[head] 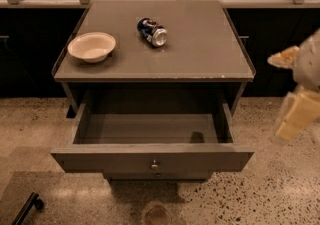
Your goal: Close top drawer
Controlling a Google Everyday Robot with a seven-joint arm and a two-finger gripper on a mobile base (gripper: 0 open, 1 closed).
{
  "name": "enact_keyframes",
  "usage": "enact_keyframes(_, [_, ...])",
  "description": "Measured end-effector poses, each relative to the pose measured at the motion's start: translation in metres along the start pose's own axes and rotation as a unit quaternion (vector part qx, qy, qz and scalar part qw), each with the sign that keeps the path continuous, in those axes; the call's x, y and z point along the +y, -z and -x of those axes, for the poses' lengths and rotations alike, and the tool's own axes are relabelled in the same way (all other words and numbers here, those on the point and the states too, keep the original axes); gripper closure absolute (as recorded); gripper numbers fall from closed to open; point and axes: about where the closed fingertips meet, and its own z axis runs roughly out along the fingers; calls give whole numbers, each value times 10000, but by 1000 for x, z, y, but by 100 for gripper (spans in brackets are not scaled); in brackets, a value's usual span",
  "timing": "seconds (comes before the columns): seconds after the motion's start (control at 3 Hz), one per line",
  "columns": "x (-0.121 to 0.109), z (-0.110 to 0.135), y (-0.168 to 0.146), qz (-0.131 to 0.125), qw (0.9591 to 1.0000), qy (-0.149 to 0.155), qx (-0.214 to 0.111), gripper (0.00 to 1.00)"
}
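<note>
The top drawer (pixel 100 160) of the grey cabinet (pixel 205 49) stands pulled far out toward me. Its flat front has a small round metal knob (pixel 155 164) at the centre. The shallow grey box (pixel 145 129) behind the front holds nothing. My gripper (pixel 299 114) shows as a blurred cream and white shape at the right edge of the camera view. It hangs to the right of the drawer's right side, apart from it and touching nothing.
On the cabinet top lie a cream bowl (pixel 91 46) at the left and a blue drink can (pixel 152 31) on its side near the middle. A lower drawer front (pixel 125 175) shows just under the open one. A black bar (pixel 26 210) lies on the speckled floor at the bottom left.
</note>
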Motion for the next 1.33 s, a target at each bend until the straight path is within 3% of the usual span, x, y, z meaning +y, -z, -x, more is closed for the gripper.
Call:
enact_keyframes(0.33, [23,-47,-80,360,9943,-610,-800,0])
enact_keyframes(0.67, [41,-73,-153,588,9810,-1278,-1333,19])
enact_keyframes(1.33, [40,-76,-162,594,9797,-1345,-1363,65])
